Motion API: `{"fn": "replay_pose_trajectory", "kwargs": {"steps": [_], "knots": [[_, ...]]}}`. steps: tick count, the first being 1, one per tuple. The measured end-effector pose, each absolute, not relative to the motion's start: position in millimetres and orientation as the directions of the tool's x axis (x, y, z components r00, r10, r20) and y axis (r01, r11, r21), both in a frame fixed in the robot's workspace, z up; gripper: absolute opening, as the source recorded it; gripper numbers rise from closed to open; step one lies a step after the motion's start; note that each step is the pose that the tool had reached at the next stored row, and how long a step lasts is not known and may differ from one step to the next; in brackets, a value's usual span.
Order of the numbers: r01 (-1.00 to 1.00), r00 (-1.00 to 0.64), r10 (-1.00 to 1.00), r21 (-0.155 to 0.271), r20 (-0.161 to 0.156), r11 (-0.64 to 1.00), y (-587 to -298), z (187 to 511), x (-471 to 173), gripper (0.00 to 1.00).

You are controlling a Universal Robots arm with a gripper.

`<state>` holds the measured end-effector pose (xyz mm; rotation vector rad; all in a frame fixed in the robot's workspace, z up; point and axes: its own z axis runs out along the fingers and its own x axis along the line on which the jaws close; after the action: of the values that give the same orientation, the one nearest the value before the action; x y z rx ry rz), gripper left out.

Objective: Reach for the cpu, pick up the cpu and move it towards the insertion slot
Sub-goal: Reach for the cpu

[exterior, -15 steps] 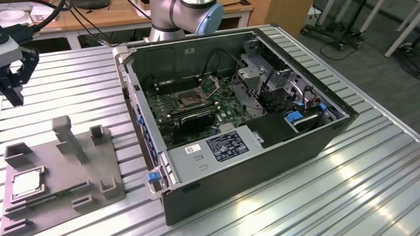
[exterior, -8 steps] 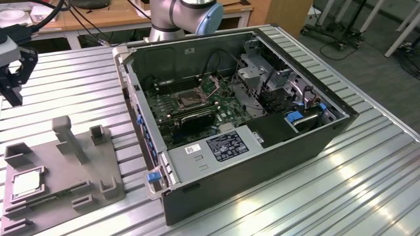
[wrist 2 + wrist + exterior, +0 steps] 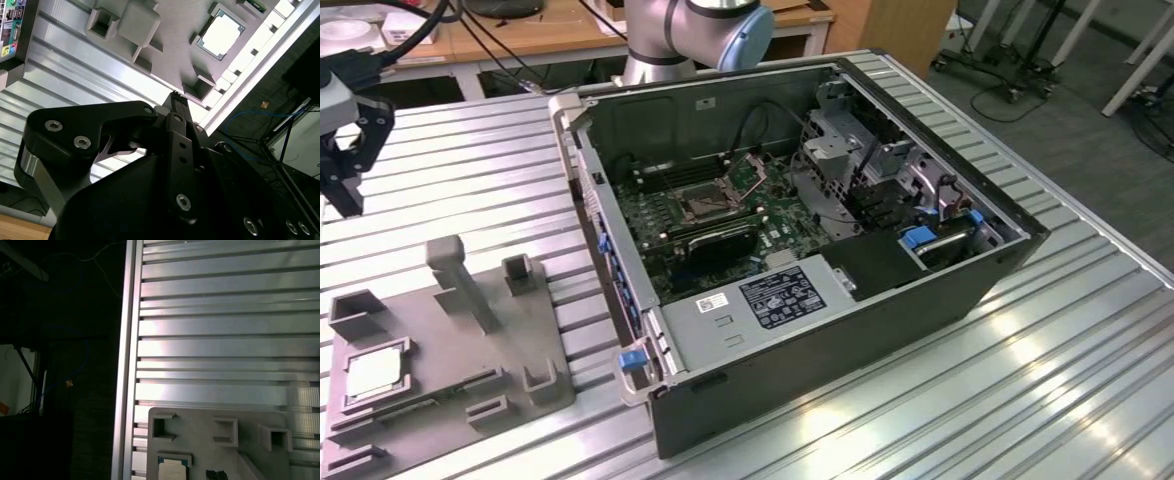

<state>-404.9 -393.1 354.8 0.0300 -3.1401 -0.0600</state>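
Observation:
The cpu (image 3: 374,375) lies flat in a recess of the grey plastic tray (image 3: 467,350) at the exterior view's lower left. It also shows in both wrist views, as the cpu (image 3: 220,34) and the cpu (image 3: 172,469). My gripper (image 3: 360,175) hangs closed and empty over the ribbed table at the exterior view's far left. It is well behind the tray and apart from the chip. One black finger (image 3: 177,130) points toward the tray edge. The insertion slot (image 3: 700,200) sits on the green board inside the open computer case (image 3: 854,300).
The tray carries upright grey posts (image 3: 460,280) and small blocks between my gripper and the chip. The ribbed aluminium table (image 3: 1014,380) extends around the case. Its edge (image 3: 127,365) runs close to the tray, with dark floor and cables beyond.

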Motion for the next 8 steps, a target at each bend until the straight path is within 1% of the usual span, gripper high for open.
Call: {"fn": "replay_pose_trajectory", "kwargs": {"steps": [8], "knots": [[-0.019,-1.000,-0.019,0.038,0.001,0.999,-393.1,354.9,-406.7,0.11]]}}
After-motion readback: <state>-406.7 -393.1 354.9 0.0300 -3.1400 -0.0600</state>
